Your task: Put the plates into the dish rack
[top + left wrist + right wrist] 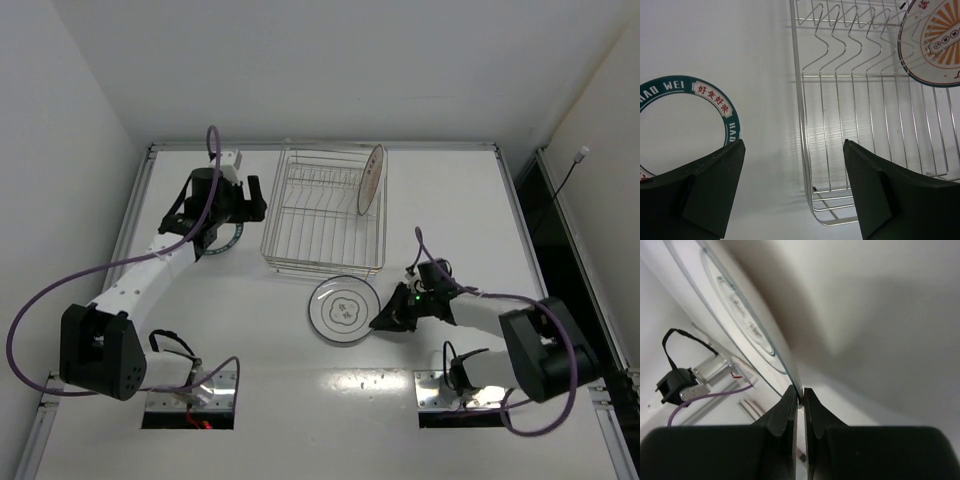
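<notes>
Right gripper [799, 393] is nearly shut, its two black fingers pinching the thin rim of the dark-ringed plate [343, 308]. Only the right wrist view shows this grip. From above, the gripper merely sits against the plate's right edge. The top view shows the plate lying face up on the white table [250, 330], just in front of the dish rack [325, 215] and apart from it. Left gripper [794, 145] is wide open and holds nothing, and it hovers beside the rack's left side. Below it lies the teal-rimmed plate [715, 97], flat on the table to the left of the rack. The left arm hides most of this plate from above, and only the wrist view shows the lettering on its rim. The sunburst plate [371, 180] stands on edge in the rack's far right corner. From above it is a narrow ellipse, its long axis running near to far, leaning slightly right. Its orange face turns left into the rack and shows clearly only in the left wrist view.
</notes>
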Controlling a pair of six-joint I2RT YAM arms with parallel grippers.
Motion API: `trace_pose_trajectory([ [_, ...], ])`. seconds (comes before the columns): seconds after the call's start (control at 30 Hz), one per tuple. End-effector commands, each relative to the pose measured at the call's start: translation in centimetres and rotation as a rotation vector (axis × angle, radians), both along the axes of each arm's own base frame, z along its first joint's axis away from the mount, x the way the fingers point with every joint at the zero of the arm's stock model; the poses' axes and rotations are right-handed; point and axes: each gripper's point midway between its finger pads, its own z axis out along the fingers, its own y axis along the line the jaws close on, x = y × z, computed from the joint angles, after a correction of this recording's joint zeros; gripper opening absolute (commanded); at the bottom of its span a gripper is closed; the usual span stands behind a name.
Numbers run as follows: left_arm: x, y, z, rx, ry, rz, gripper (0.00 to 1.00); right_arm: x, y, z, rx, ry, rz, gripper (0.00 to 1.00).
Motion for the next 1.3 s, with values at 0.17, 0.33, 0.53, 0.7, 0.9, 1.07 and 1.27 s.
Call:
trace_pose_trajectory([
  [0.17, -1.3, 1.2, 2.6, 0.064, -0.089, 0.074, 0.84, 0.4, -3.4, 5.3, -0.233, -0.196, 0.099, 0.00],
  [0.33, -0.9, 2.2, 2.5, 0.082, -0.084, 0.135, 0.84, -0.9, -5.7, 11.8, -0.328, -0.374, 0.106, 0.00],
  [0.53, -0.9, 3.9, 1.9, 0.102, -0.053, 0.244, 0.85, 0.2, -8.6, 22.3, -0.443, -0.625, -0.030, 0.00],
  [0.7, -1.0, 4.2, 1.7, 0.106, -0.046, 0.266, 0.85, 4.7, -10.2, 28.0, -0.564, -0.765, -0.113, 0.00],
  [0.9, -0.9, 4.3, 1.2, 0.111, -0.023, 0.277, 0.85, 12.5, -10.7, 32.2, -0.671, -0.883, -0.255, 0.00],
  [1.07, -1.0, 4.6, 0.9, 0.120, -0.008, 0.298, 0.85, 18.6, -9.5, 34.2, -0.743, -0.935, -0.384, 0.00],
  [1.27, -0.9, 4.6, 0.6, 0.116, 0.001, 0.302, 0.85, 23.8, -5.5, 33.0, -0.897, -0.911, -0.422, 0.00],
])
